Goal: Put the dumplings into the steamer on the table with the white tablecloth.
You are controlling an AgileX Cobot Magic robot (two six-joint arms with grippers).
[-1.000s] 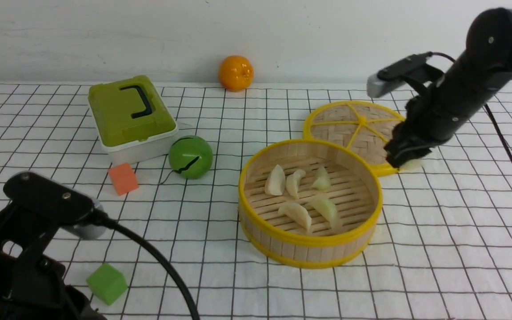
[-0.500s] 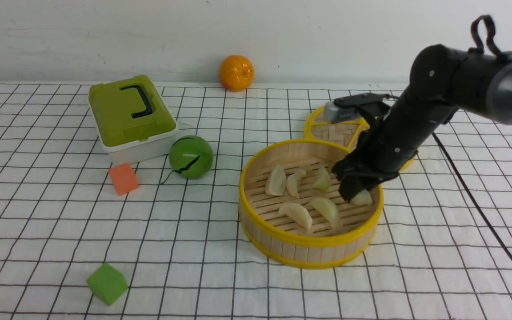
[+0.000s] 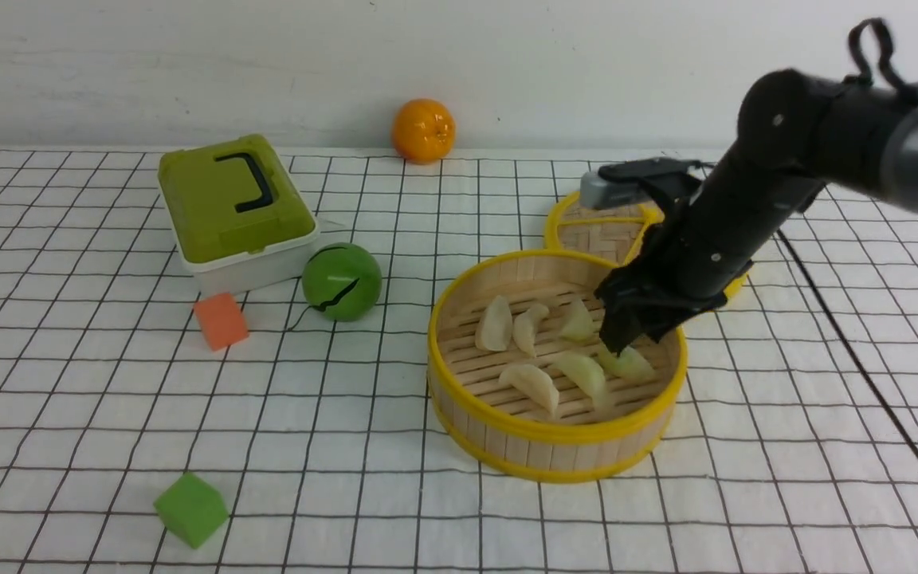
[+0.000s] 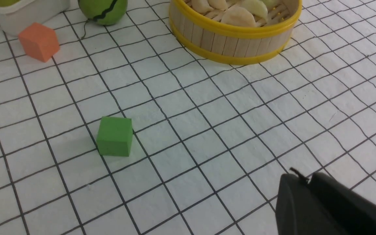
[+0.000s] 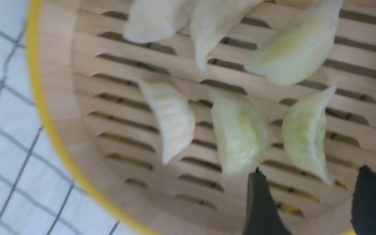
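Note:
The round bamboo steamer stands on the white tablecloth right of centre, and its wall also shows in the left wrist view. Several pale dumplings lie on its slatted floor. My right gripper hangs open just inside the steamer's far right rim. A faintly green dumpling lies loose on the slats right below it. In the right wrist view that dumpling lies just beyond the spread fingertips of the right gripper. My left gripper is shut and empty, high over the cloth near the front.
The flat woven lid lies behind the steamer, partly hidden by my right arm. A green lunch box, a green ball and an orange cube are at the left. A green cube lies front left, an orange fruit by the wall.
My right gripper carried a dumpling from beside the lid to over the steamer, then opened; the dumpling now lies on the slats. The left arm has left the front view.

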